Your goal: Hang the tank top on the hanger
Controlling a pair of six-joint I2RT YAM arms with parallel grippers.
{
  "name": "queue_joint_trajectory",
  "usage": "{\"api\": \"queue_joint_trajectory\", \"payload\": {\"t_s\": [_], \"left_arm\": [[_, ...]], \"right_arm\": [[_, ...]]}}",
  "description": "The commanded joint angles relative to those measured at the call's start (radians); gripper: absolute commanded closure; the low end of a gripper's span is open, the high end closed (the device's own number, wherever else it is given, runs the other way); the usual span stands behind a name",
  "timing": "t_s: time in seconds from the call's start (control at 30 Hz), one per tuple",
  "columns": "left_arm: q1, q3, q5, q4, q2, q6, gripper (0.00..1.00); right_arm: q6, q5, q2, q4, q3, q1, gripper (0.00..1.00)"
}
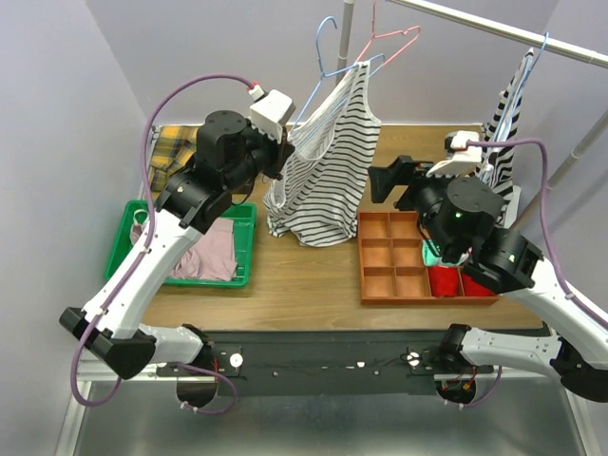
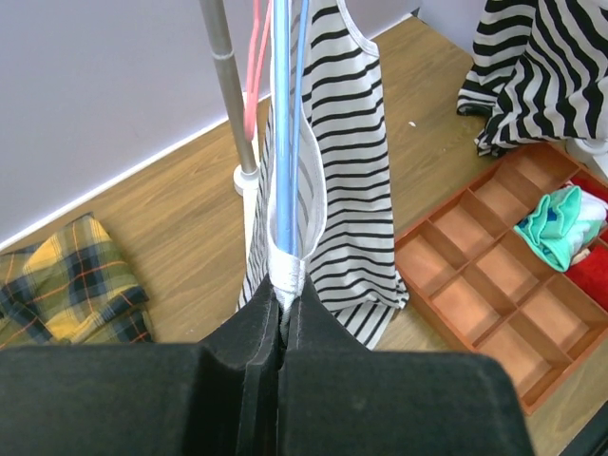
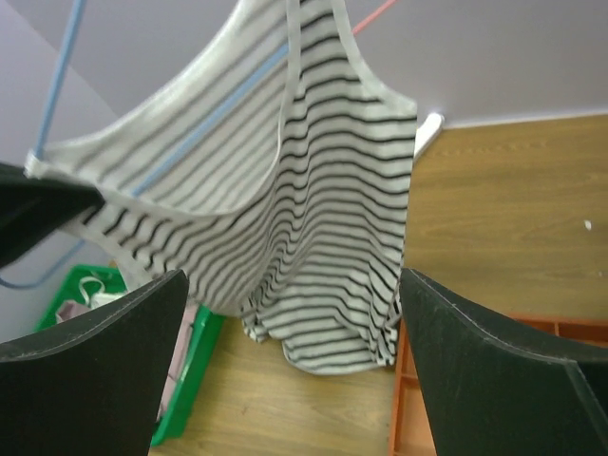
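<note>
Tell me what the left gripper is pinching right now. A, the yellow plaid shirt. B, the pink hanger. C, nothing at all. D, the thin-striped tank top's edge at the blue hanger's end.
D: in the left wrist view the left gripper is shut on the white edge of the tank top, right where the cloth wraps the end of the hanger.

- right gripper [image 3: 293, 285]: both black fingers [image 3: 95, 370] in frame, jaws wide apart, nothing between them
- tank top [image 3: 323, 209]: hangs beyond the jaws, over the table [image 3: 513, 218]
- hanger [image 3: 59, 76]: blue wire runs under the top's shoulder
- left gripper [image 3: 81, 201]: dark tip at the strap's end
- green tray [image 3: 190, 370] lower left; orange tray [image 3: 399, 418] lower right
</note>
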State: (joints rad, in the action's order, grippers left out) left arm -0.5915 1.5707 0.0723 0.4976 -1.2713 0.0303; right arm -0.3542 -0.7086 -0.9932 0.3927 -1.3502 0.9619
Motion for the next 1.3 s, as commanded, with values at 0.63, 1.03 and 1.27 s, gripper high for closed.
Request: {"api": "queue_joint_trajectory", "payload": {"t_s": [0.63, 1.03, 1.27], "left_arm": [[-0.091, 0.423, -0.065, 0.027, -0.249, -0.024, 1.0], [-0.159, 0.675, -0.088, 0.098, -0.398, -0.053, 1.0], [-0.18, 0.689, -0.114, 0.096, -0.422, -0.055, 1.0]], "right_arm": [[-0.201, 0.052, -0.03, -0.026, 0.396, 0.005, 0.11], [-0.161, 0.346, -0.424, -0.564, 0.439, -0.057, 0.26], [-0.247, 0.448, -0.642, -0.669, 0.359, -0.205, 0.28]]}}
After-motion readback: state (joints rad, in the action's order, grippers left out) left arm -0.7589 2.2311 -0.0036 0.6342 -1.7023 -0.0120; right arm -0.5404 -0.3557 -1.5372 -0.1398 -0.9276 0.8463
